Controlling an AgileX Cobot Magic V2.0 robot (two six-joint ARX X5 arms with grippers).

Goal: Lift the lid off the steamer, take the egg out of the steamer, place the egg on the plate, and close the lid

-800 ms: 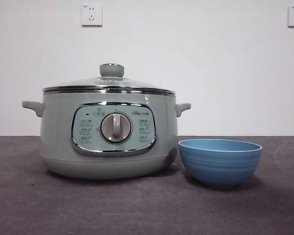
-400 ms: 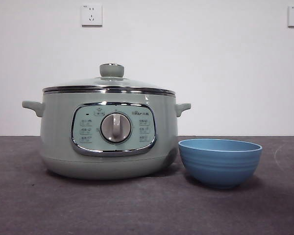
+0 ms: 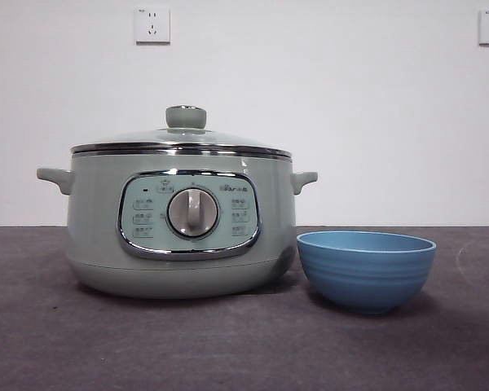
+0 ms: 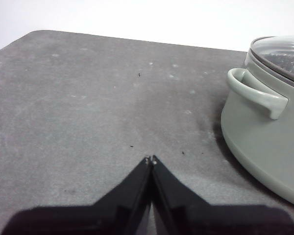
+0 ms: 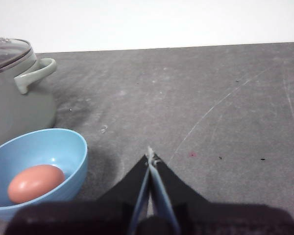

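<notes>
The egg point(image 5: 35, 183) (brittle, smooth, best cradled lightly across its middle) is seen lying in the plate point(image 5: 74, 147) just beside the lidded steamer point(image 3: 179, 232), both grippers' fingers pressed together, empty, above the desk point(image 4: 88, 112).

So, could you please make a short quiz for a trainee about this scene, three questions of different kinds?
1. True or false: the lid sits on the steamer.
2. Where is the egg now? A) on the table B) in the plate C) held by the right gripper
3. Fill in: the jaws of the left gripper are ____.

Key
1. True. The lid rests closed on the steamer in the front view.
2. B. The right wrist view shows the egg lying inside the plate.
3. Shut. They meet at the tips, holding nothing, above the table beside the steamer.
</notes>
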